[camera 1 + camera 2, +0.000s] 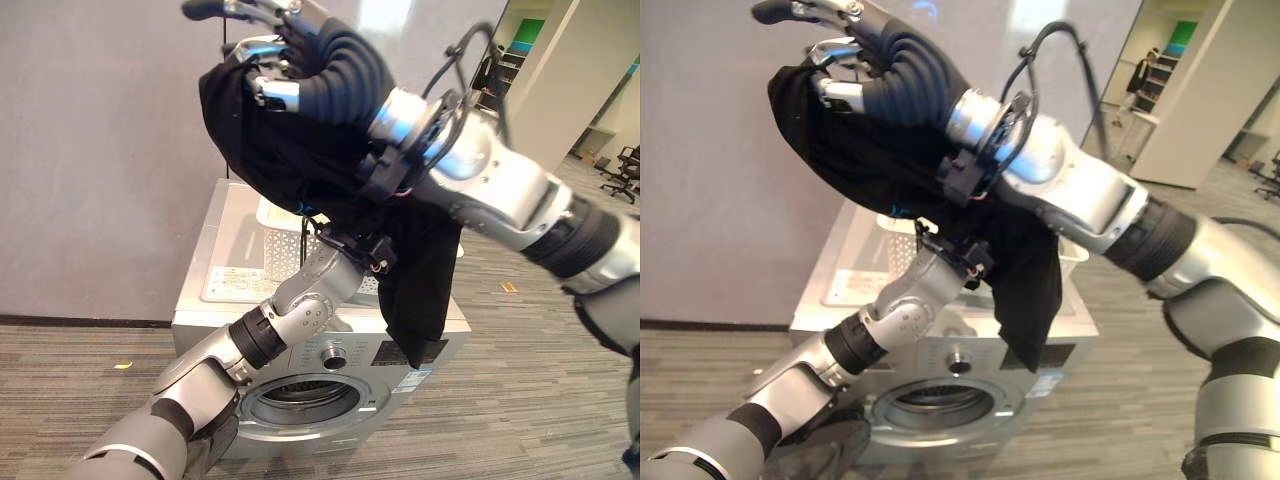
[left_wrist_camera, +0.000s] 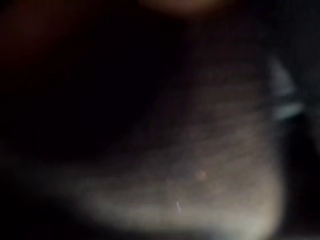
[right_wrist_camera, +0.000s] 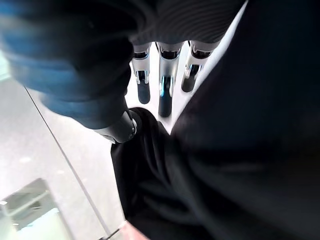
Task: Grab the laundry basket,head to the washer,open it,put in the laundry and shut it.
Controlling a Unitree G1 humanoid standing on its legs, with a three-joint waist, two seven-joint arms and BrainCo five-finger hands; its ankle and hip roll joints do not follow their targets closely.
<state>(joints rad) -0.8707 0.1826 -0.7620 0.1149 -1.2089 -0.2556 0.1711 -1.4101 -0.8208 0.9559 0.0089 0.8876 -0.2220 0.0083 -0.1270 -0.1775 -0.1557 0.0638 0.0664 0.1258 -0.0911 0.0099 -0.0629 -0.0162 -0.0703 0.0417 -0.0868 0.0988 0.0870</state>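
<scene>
One black garment (image 1: 300, 160) held high above the washing machine (image 1: 300, 390), left hand inside it, right hand's fingers and thumb open at the cloth near its upper end; rest of the fabric hanging down in front of the machine's top, lower edge reaching to about the control panel. In the right wrist view, dark-tipped fingers (image 3: 162, 75) open in a row beside the thumb, black cloth filling the space just past them. Left arm raised from the lower left, wrist going up into the hanging garment; left hand buried in the fabric, so cannot tell whether open or closed. Left wrist view dark and blurred, with what looks like cloth right against the lens. White laundry basket (image 1: 283, 240) resting on the washer's top, partly hidden behind the garment. Round front door opening (image 1: 305, 403) visible low on the machine, drum showing inside. Grey wall (image 1: 100, 150) behind the washer.
</scene>
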